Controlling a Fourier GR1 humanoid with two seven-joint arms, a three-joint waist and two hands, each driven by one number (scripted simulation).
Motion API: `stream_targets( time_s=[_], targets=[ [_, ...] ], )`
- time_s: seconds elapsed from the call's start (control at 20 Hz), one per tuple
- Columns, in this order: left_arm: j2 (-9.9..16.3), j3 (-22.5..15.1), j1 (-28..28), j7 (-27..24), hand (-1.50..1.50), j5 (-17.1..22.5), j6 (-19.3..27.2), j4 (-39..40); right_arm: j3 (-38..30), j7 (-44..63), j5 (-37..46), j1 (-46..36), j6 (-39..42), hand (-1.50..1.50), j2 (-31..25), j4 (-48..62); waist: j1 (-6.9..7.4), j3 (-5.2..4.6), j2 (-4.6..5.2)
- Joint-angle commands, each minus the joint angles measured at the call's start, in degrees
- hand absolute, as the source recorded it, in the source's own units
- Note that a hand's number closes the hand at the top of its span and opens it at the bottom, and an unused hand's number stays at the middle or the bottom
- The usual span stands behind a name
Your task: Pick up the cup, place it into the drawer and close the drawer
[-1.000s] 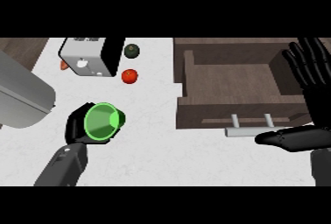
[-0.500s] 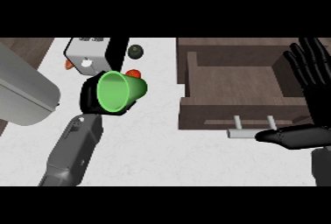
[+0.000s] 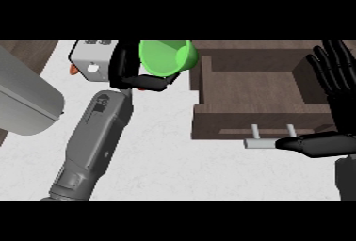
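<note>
- Left hand (image 3: 132, 70) has its fingers curled round the green cup (image 3: 165, 57), and I see the cup carried clear of the surface (image 3: 153, 155), tipped so its open mouth faces my view.
- From the cup, the open drawer (image 3: 259, 92) lies straight to the right; the cup's rim sits just beside the drawer's left wall, not yet over the cavity.
- I judge the next move to be a short sideways carry to the right, then a lowering into the drawer's floor; the left wall is what the cup could clip.
- Right hand (image 3: 332, 80) rests open, fingers straight and up, at the drawer's right side, near the surface's right edge.
- That right hand is the nearer one to the drawer's handle (image 3: 268, 141), at the drawer's near edge, so I would use it for the closing push.
- A white box (image 3: 90, 59) sits behind the left hand, toward the far left of the surface.
</note>
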Motion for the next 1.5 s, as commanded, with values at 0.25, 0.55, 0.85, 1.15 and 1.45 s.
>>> stream_targets(
  time_s=[0.25, 0.55, 0.85, 1.15, 1.45],
  targets=[
    [-0.65, -8.96, -17.46, 17.58, 1.5, 3.59, 16.01, 0.7, -1.69, -1.31, -1.19, -0.38, 1.12, -1.5, -0.92, 1.59, -1.51, 0.02, 0.32],
    [-0.66, -12.88, -24.47, 18.89, 1.5, 6.83, 19.97, 15.87, 2.67, -1.69, 1.41, -0.8, -0.19, -1.5, 2.1, 0.74, -3.3, 0.02, 0.94],
    [-0.66, -17.69, -27.82, 19.25, 1.5, 8.76, 22.39, 25.8, 0.88, -2.81, -0.85, -2.14, 1.75, -1.5, 0.64, 2.39, -6.43, 0.11, 1.8],
    [-0.66, -22.89, -28.38, 22.41, 1.5, 9.56, 16.17, 30.71, 1.8, -1.79, -1.21, -5.83, 2.55, -1.5, 0.15, 3.16, -9.0, 0.12, 2.68],
    [-0.66, -26.58, -27.96, 22.81, -1.5, 11.88, 15.65, 30.33, 4.15, -2.38, -0.91, -6.82, 2.73, -1.5, 1.89, 3.51, -11.72, 0.13, 3.22]
  ],
)
